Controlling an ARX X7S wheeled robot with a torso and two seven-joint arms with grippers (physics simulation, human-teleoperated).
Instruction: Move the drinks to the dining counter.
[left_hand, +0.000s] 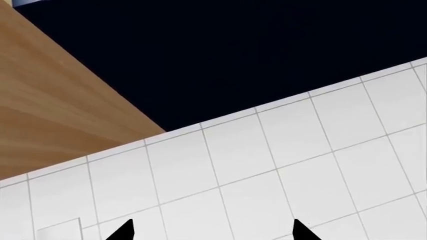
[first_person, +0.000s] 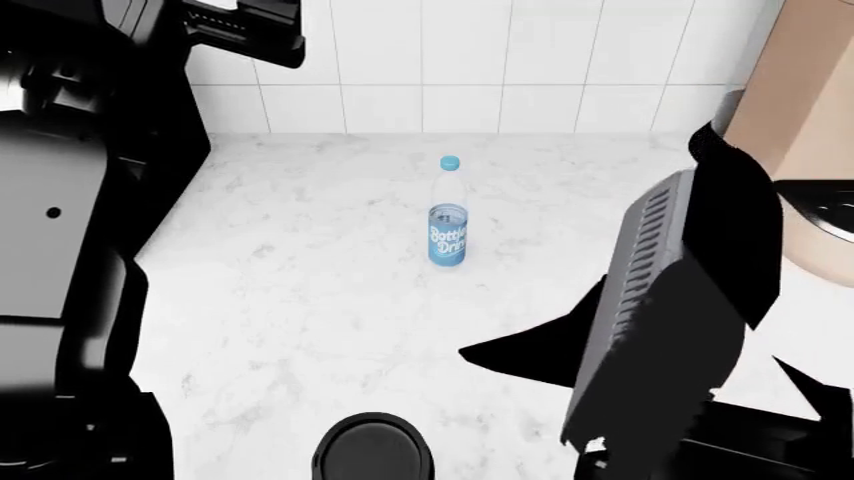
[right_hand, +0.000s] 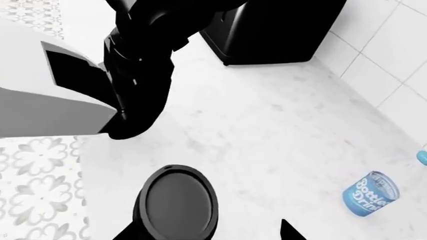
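The water bottle (first_person: 450, 218), clear with a light-blue cap and blue label, stands upright mid-way on the grey-veined marble worktop (first_person: 307, 300); it also shows in the right wrist view (right_hand: 370, 195). The coffee cup shows only as its black lid (first_person: 371, 452) at the near edge of the head view. In the right wrist view my right gripper (right_hand: 208, 231) is open, its fingertips on either side of the lid (right_hand: 177, 200), which sits off-centre toward one finger. My left gripper (left_hand: 212, 231) is open and empty, facing the white wall tiles (left_hand: 267, 165). The dining counter is out of view.
A white-tiled wall (first_person: 507, 60) backs the worktop. A black appliance (right_hand: 267, 30) stands at its far left end. A tan appliance (first_person: 814, 130) is at the right. My left arm (first_person: 80, 250) fills the left side and my right arm (first_person: 667, 320) the right.
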